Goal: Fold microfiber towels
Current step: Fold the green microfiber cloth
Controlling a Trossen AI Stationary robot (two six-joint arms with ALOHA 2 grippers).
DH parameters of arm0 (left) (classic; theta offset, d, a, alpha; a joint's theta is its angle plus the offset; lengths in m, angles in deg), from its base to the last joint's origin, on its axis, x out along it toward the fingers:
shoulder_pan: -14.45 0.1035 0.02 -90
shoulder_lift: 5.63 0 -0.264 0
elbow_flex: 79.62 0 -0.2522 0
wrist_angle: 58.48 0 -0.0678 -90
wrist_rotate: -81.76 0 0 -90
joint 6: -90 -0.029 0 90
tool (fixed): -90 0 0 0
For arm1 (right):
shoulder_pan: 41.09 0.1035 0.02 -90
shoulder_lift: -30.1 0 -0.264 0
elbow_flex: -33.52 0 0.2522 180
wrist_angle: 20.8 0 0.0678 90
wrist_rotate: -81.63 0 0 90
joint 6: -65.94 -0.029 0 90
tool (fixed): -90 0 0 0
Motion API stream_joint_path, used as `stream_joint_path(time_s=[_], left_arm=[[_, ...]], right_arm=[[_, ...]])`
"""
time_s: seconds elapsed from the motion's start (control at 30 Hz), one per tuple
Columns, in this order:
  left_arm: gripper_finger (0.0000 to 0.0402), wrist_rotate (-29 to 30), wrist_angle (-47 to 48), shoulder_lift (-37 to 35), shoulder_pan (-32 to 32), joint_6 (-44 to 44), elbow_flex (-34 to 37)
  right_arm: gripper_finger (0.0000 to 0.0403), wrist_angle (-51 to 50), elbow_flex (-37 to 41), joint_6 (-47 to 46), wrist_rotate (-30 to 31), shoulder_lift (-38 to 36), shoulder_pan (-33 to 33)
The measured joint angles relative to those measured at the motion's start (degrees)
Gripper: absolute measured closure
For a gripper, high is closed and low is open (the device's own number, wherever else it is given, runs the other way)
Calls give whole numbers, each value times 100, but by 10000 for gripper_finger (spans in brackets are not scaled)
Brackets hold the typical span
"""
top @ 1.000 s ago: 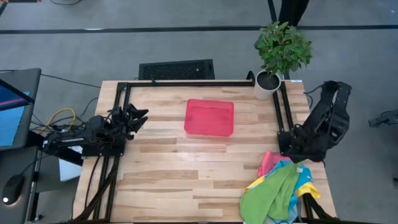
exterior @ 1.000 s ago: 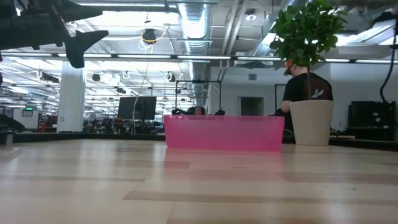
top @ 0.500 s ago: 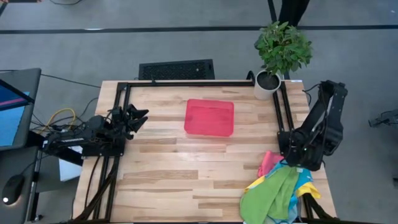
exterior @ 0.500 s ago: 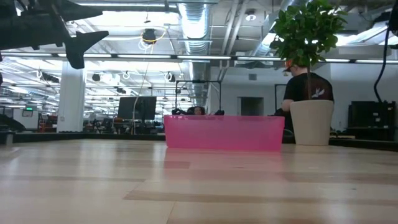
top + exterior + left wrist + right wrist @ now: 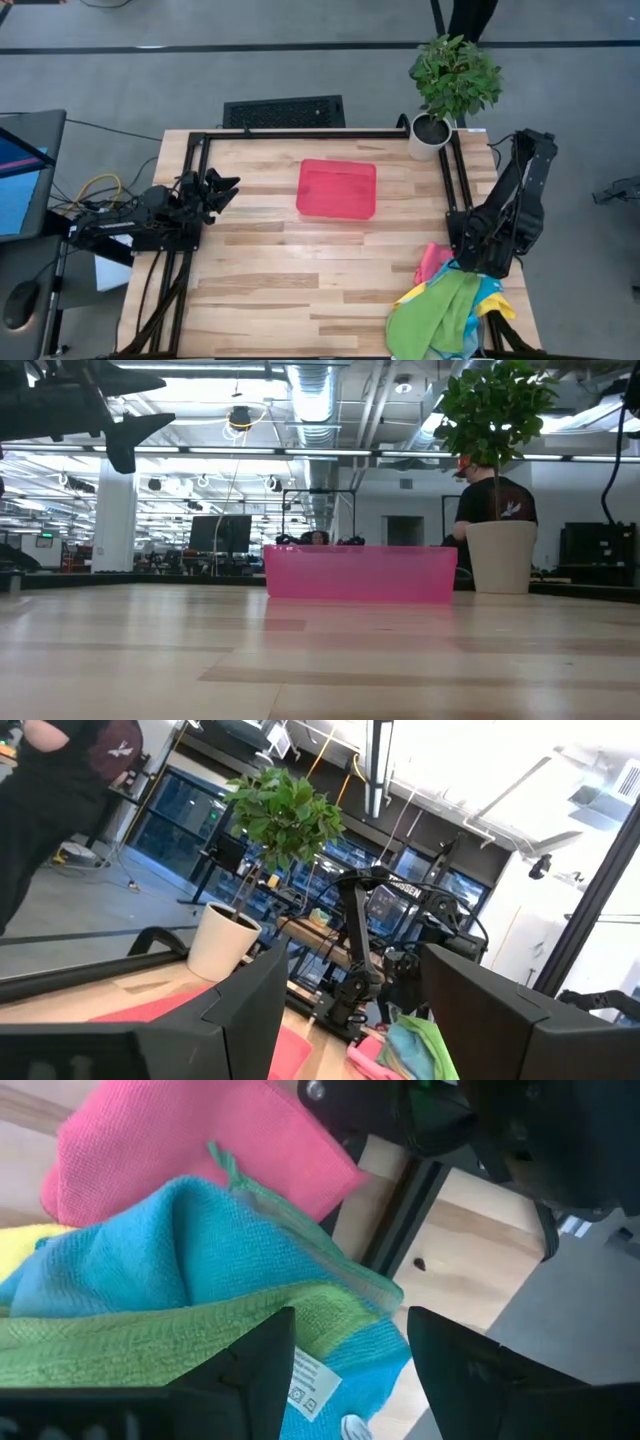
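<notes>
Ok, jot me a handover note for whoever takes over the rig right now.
Left gripper: open, empty, parked at the table's left edge.
Right gripper: open, empty, poised over the towel pile at the table's front right corner.
Towels: green, blue, pink and yellow ones in one crumpled heap, partly hanging over the edge.
Red tray: mid-table, nothing visible in it.
Done: no towel folded.
Left: pick one, spread it, fold; repeat for all.

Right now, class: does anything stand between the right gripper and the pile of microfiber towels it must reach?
Nothing visible does. The right gripper hangs open directly over the pile of microfiber towels at the table's near right corner, with the green towel and blue towel straight ahead, unobstructed.
</notes>
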Motion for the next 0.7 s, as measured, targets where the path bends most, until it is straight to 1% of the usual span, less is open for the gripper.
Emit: stream_joint_path(time_s=[0.27, 0.4, 0.57, 0.63, 0.7], left_arm=[[177, -63, 13, -2, 0, 85, 0], [177, -235, 13, -1, 0, 87, 0], [177, -260, 11, 0, 0, 155, 0], [177, -262, 11, -2, 0, 155, 0], [177, -262, 11, 0, 0, 160, 0]], right_arm=[[182, 68, 28, -42, -36, 41, 34], [182, 399, 278, -41, -34, 42, 34], [182, 589, 374, -39, -27, 42, 36], [188, 564, 374, -39, -24, 42, 36], [202, 533, 374, -39, -23, 42, 38]])
